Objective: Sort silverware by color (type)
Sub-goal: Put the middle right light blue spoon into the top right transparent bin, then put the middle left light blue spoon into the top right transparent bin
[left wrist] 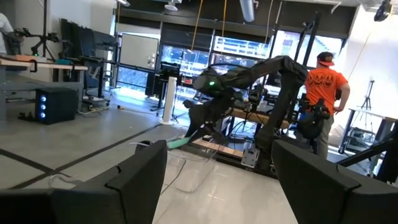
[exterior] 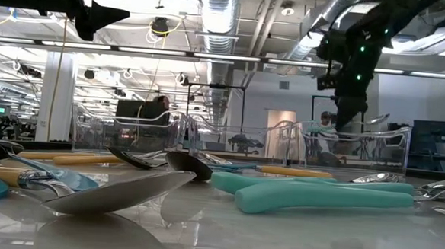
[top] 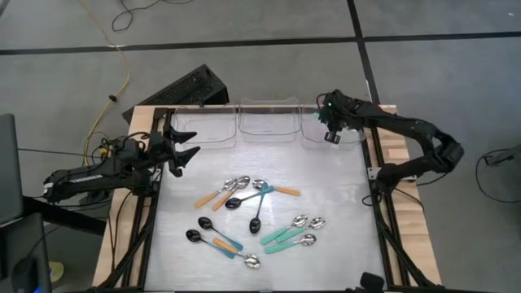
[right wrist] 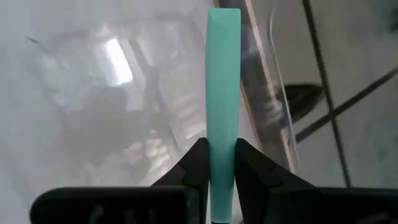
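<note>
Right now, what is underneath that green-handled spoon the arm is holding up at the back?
Under the teal-handled spoon, clamped in the right gripper, sits a clear plastic bin. It looks empty where visible; the gripper hides part of the bin.

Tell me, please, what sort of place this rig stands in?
Probably a robotics lab or workshop: exposed ceiling ducts, workbenches with gear, a bare concrete floor.

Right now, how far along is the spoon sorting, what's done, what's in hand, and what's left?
Nothing visibly sorted yet: I can't make out any spoons in the three clear plastic bins at the table's far edge. In hand: the right pincer is shut on a teal-green spoon handle above the rightmost bin. The left pincer waits open at the left edge. Left: the scattered orange-, blue- and teal-handled spoons mid-table.
</note>
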You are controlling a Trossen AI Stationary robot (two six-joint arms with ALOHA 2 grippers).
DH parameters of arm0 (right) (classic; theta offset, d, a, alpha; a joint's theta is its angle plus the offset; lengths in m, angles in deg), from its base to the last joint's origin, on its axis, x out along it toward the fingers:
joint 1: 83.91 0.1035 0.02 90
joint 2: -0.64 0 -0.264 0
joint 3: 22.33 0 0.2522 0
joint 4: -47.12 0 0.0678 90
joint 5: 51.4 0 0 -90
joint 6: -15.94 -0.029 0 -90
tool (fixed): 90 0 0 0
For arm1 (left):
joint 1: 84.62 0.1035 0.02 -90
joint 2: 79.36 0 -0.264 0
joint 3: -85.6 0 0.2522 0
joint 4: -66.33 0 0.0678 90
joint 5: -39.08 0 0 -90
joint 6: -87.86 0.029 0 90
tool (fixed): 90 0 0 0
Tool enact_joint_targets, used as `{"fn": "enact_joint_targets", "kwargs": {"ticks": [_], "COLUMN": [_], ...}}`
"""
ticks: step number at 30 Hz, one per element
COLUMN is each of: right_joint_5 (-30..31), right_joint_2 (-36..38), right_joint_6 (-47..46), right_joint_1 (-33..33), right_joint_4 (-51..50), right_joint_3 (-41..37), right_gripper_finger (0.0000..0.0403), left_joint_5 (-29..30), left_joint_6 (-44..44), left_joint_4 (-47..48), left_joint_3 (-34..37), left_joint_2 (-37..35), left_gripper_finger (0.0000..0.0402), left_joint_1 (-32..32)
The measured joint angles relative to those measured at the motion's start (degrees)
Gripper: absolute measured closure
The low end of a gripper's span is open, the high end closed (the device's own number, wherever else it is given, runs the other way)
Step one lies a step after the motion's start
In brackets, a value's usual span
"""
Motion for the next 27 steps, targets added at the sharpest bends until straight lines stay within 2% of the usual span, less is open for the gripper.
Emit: {"fn": "enact_joint_targets", "kwargs": {"ticks": [5,9,15,20,27], "right_joint_5": [-8.91,-11.35,-11.32,-11.24,-9.22], "right_joint_2": [-2.51,-5.36,-10.64,-12.72,-8.85], "right_joint_6": [0.62,1.48,2.01,2.51,-0.05], "right_joint_1": [-5.48,-8.04,-9.29,-9.25,-7.99], "right_joint_4": [1.76,2.9,2.98,4.43,6.2], "right_joint_3": [-0.01,0.01,0.02,0.03,2.63], "right_gripper_finger": [0.0326,0.0326,0.0284,0.0277,0.0266], "left_joint_5": [0.01,1.14,1.49,1.49,1.49], "left_joint_6": [-0.09,-0.09,-1.43,-1.51,-1.51], "left_joint_4": [-0.01,-0.04,-0.06,-0.06,-0.08], "left_joint_3": [0.0,0.0,0.0,0.0,0.0], "left_joint_2": [0.0,0.0,0.02,0.0,0.02], "left_gripper_finger": [0.0124,0.0124,0.0124,0.0124,0.0124], "left_joint_1": [0.0,-0.01,-0.02,0.0,0.0]}}
